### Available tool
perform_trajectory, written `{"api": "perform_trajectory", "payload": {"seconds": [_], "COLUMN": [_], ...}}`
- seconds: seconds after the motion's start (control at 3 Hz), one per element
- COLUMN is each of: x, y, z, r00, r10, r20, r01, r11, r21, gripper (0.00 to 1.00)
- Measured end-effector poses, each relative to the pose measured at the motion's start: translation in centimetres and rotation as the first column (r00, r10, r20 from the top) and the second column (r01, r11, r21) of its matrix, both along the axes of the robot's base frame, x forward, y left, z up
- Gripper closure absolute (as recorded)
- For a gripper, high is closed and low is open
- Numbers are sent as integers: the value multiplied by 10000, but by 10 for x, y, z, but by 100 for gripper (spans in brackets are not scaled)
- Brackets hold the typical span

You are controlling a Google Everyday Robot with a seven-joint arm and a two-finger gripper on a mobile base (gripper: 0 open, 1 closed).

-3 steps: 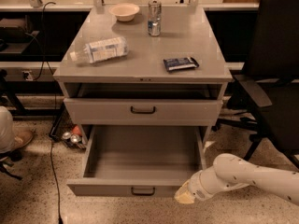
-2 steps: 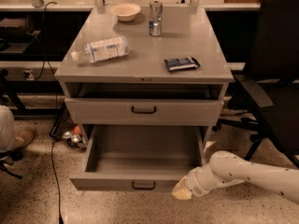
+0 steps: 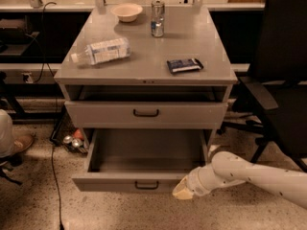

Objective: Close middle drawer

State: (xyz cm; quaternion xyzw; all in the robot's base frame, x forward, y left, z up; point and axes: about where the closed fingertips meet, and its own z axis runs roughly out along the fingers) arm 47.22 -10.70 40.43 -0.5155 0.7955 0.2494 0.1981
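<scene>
- The middle drawer point(image 3: 105, 182) is standing pulled far out of the grey cabinet point(image 3: 144, 56), at 6 o'clock from the cabinet's top. Its deep grey box is lying open to view from above.
- Its small dark bar handle point(image 3: 146, 185) is sitting at the centre of the flat front panel.
- The gripper point(image 3: 182, 191) is sitting low at the 5 o'clock end of that front panel, overlapping its right corner just above the floor. It looks to be touching the panel.
- The gripper is set shut.
- The white arm point(image 3: 259, 174) is reaching in from 4 o'clock, running leftward and slightly down toward the drawer's corner.
- The top drawer point(image 3: 192, 114) is sitting above the open one, drawn out only a little, with its own dark handle point(image 3: 146, 112) at the middle.
- On the cabinet's top, a pale bowl point(image 3: 127, 12) is resting at 11 o'clock and a can point(image 3: 157, 18) is standing upright at 12 o'clock, just beside the bowl.
- A plastic bottle point(image 3: 101, 51) is lying on its side at 9 o'clock, and a dark packet point(image 3: 184, 65) is lying flat at 4 o'clock, well apart from the bottle.
- A black chair point(image 3: 283, 80) is standing at 3 o'clock from the cabinet.
- A thin cable point(image 3: 53, 166) is trailing down across the speckled floor at 8 o'clock.
</scene>
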Motion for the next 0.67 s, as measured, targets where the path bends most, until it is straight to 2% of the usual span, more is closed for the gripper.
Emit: {"api": "perform_trajectory", "payload": {"seconds": [0.33, 0.67], "x": [1, 37], "y": [0, 12], "z": [-1, -13], "r00": [10000, 9949], "r10": [45, 585], "r20": [60, 818], "r01": [-45, -600], "r11": [10000, 9981], "r21": [12, 157], "gripper": [100, 100]}}
